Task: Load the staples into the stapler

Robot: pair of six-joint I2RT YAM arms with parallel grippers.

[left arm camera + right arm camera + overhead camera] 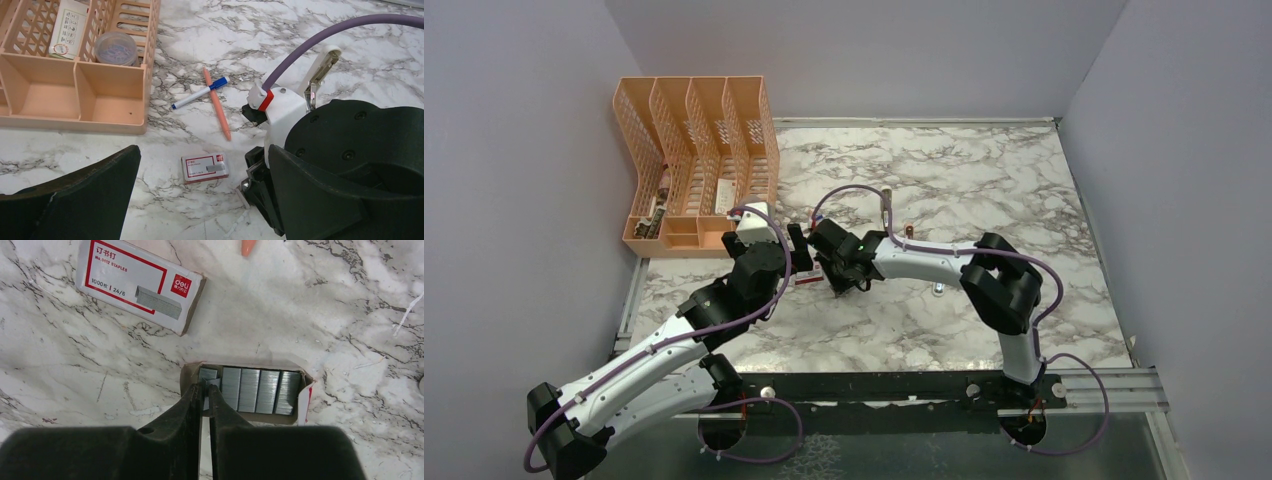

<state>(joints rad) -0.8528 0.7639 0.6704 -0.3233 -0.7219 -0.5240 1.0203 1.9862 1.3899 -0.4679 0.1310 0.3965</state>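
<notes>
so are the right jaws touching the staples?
Touching. Right wrist view: right gripper, jaws pinching the leftmost strip of the staples.

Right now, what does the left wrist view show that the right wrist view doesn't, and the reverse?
Only the left wrist view: the orange organizer, the blue-capped pen and the white stapler. Only the right wrist view: the rows of staples in their open tray, with the right gripper pinched shut on a strip at the left end. Both: the red-and-white staple box and the orange pen.
</notes>
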